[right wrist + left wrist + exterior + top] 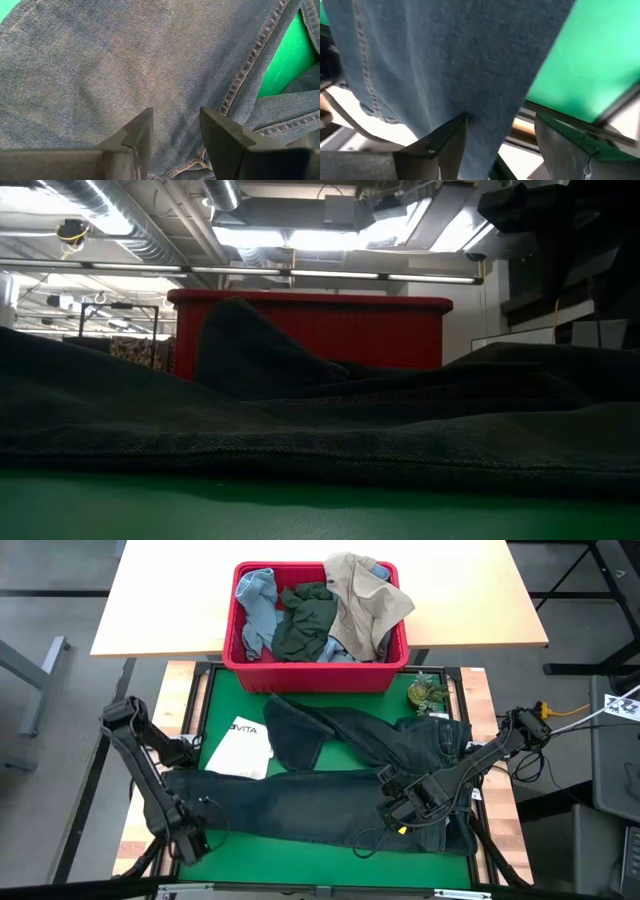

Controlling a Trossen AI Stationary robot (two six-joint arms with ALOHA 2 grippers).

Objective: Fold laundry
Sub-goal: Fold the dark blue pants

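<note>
From the low camera I can see only one arm; the dark navy denim jeans [330,430] fill the foreground and hide the bottom of the red plastic laundry bin [310,330] behind them. From above, one corner of the white printed tote bag [240,747] is tucked under the jeans and its lettering lies clear of them. A small olive-green object [428,693] by the bin is too small for me to identify. In the bin, a light blue garment [258,602] is partly buried under a dark green-grey one [305,625].
</note>
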